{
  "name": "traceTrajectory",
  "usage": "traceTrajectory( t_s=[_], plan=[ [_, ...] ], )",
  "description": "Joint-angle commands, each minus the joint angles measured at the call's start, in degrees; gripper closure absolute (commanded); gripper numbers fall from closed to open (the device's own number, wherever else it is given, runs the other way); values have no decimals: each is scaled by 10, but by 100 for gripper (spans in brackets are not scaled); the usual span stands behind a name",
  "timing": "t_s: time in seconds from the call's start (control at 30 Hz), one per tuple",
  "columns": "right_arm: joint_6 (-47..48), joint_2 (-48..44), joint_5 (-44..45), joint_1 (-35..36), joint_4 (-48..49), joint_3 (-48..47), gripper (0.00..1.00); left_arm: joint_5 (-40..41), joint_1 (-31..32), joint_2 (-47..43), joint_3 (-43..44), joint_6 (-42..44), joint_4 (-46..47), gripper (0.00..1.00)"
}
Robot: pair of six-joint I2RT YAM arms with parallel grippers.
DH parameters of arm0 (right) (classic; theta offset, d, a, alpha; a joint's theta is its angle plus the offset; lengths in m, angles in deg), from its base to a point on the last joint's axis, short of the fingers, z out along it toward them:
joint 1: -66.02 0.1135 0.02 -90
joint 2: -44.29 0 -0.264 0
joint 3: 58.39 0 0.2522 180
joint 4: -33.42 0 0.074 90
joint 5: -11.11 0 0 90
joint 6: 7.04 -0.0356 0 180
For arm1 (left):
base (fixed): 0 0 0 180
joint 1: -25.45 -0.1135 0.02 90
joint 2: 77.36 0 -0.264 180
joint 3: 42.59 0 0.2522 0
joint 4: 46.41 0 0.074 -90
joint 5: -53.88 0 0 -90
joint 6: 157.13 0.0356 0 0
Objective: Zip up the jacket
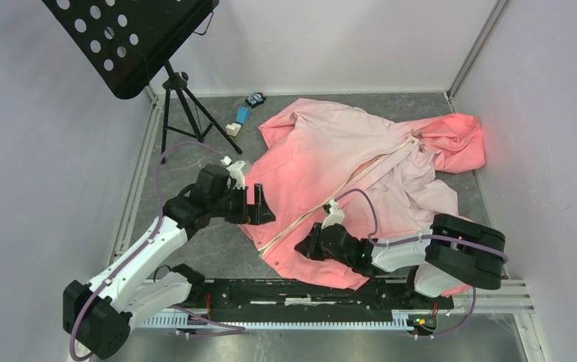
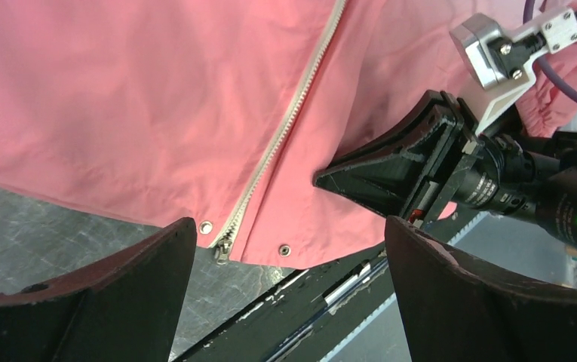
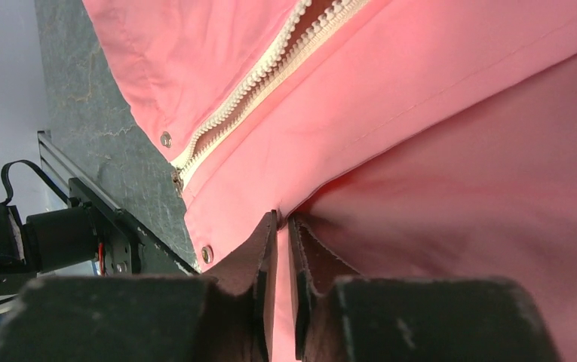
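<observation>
The left gripper (image 2: pixel 289 226) gapes wide, holding nothing; the jacket (image 2: pixel 119 98) lies just ahead of its fingertips, the zipper (image 2: pixel 274 147) end between them. The right gripper (image 3: pixel 283 223) is pinched tight on the jacket's hem beside the zipper.

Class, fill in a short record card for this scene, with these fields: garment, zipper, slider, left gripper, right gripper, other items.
garment: pink jacket, lying rumpled on the table
zipper: cream strip running diagonally down the front
slider: at the hem end, between two snaps
left gripper: open, hovering beside the hem, holding nothing
right gripper: shut on jacket fabric near the hem
other items: black music stand; small blocks at the far edge
</observation>
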Motion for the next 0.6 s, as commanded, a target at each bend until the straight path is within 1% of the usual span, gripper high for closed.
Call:
traceTrajectory(
  t_s=[0.0, 0.1, 0.13, 0.23, 0.3, 0.4, 0.5, 0.57],
  plan=[
    [29, 0, -10, -7, 51, 23, 91, -58, 4, 8, -24, -17, 60, 0],
    [43, -5, -22, -10, 89, 42, 99, -80, 4, 16, -58, -57, 112, 3],
    [49, -7, -23, -10, 95, 47, 100, -90, 4, 21, -71, -69, 132, 4],
    [71, -22, -24, -11, 119, 64, 100, -81, 8, 39, -86, -80, 145, 11],
    [92, -33, -29, -12, 141, 79, 100, -66, 13, 45, -90, -86, 149, 13],
    [126, -49, -39, -11, 204, 108, 100, -64, 26, 52, -100, -104, 179, 17],
    [138, -55, -49, -12, 255, 131, 100, -64, 38, 67, -102, -116, 202, 25],
    [142, -51, -61, -12, 287, 141, 100, -65, 43, 78, -103, -119, 214, 27]
  ],
)
